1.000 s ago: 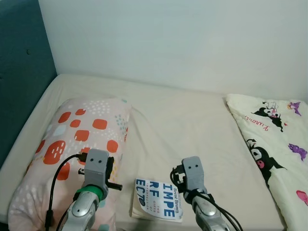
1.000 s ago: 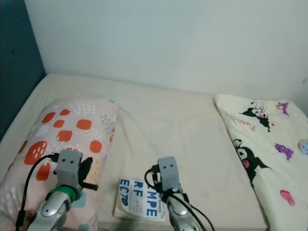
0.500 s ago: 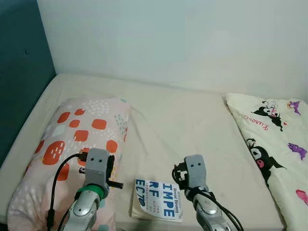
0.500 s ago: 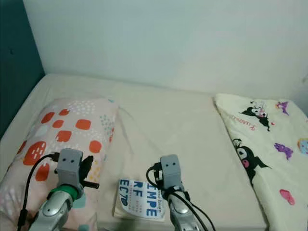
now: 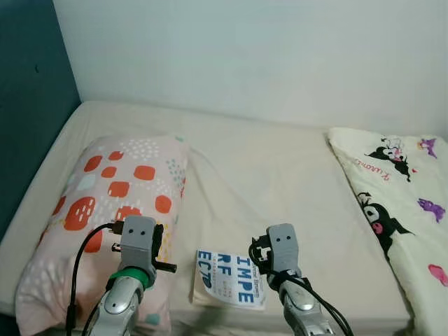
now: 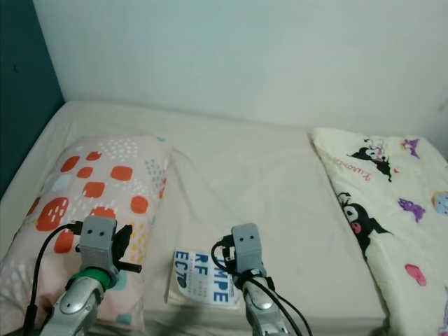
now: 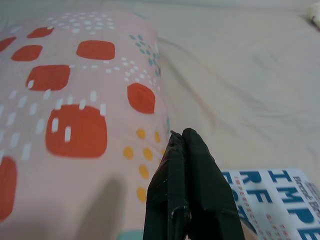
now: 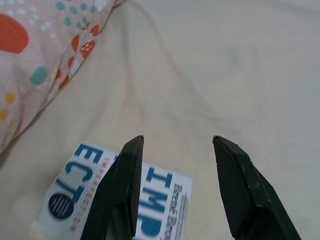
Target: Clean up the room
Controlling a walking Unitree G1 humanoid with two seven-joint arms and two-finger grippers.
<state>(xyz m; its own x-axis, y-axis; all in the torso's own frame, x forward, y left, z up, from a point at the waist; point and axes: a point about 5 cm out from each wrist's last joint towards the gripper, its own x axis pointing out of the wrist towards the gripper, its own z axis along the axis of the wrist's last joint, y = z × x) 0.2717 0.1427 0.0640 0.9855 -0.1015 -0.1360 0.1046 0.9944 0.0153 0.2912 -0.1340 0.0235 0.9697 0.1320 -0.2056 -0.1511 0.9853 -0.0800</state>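
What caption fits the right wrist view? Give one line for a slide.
Right end effector, open, hovers above a book lying on the bed sheet beside a spotted pillow.

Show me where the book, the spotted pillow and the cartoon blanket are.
book (image 5: 229,278), left eye view, middle of its white cover.
spotted pillow (image 5: 115,192), left eye view, centre of its top face.
cartoon blanket (image 5: 406,203), left eye view, middle of the printed cloth.

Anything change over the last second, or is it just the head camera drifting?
Mostly the camera: the whole bed scene slid slightly in frame, so the head moved. The book, pillow and cartoon blanket lie as before. The right gripper remains open above the book; the left gripper stays shut beside the pillow. Nothing was grasped or released.
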